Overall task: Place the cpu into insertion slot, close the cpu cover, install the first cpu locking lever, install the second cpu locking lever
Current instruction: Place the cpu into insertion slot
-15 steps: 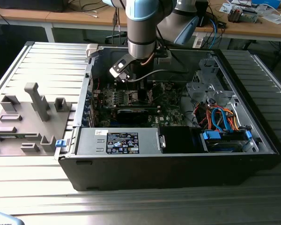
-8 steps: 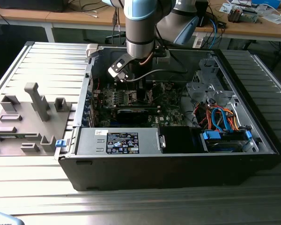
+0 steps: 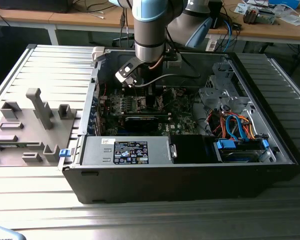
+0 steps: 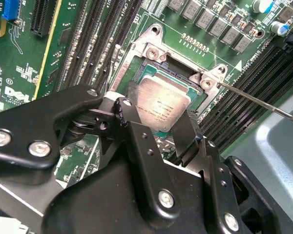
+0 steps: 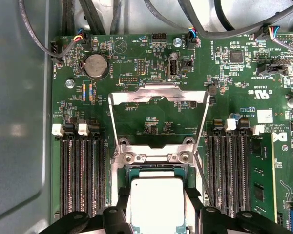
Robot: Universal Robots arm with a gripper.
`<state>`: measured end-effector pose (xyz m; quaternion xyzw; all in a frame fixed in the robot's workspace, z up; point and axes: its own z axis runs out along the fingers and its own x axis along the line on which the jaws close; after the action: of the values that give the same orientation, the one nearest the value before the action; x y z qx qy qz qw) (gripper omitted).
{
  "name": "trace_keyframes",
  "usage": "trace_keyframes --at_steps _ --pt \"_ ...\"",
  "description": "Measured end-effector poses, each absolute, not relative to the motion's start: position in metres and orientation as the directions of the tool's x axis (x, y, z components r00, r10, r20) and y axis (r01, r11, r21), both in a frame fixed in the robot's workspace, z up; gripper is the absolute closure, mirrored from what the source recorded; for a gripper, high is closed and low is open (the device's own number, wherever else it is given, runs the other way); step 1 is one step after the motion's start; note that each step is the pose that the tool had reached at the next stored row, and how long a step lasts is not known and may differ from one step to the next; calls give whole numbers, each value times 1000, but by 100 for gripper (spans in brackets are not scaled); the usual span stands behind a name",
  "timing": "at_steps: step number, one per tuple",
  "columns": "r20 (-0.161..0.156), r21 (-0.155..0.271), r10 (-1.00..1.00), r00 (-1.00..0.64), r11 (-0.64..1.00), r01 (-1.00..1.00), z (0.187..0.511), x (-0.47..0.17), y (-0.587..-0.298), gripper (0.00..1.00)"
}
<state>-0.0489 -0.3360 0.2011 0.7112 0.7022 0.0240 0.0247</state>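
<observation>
Cpu [image 4: 164,100], silver top up, lies level between the gripper [image 4: 157,109] fingers directly over the insertion slot [image 4: 173,68], either just above it or already resting in it; I cannot tell which. The black fingers [image 5: 193,202] press against two opposite edges, so the gripper appears to be clamped on the chip rather than released. The cpu cover [image 5: 158,93] is swung back over the green motherboard [image 5: 151,63], and a thin locking lever [image 4: 254,100] sticks out beside the socket corner, unlatched. The main risk, as I judge it, is a slight skew or offset: if the chip meets the slot tilted or off its keys, it could bend the socket contacts. Letting go unevenly could also drag one edge up, and the wide fingers could clip the silvery rim or the lever.
</observation>
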Motion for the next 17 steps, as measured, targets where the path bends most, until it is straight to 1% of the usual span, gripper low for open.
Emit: trace_keyframes --at_steps 7,9,10,17 --pt "0 69 1000 13 -13 998 201 -49 -336 47" --pt "0 69 1000 13 -13 998 201 -49 -336 46" --pt "0 69 1000 13 -13 998 201 -49 -336 40" --pt "0 69 1000 13 -13 998 209 -49 -335 40"
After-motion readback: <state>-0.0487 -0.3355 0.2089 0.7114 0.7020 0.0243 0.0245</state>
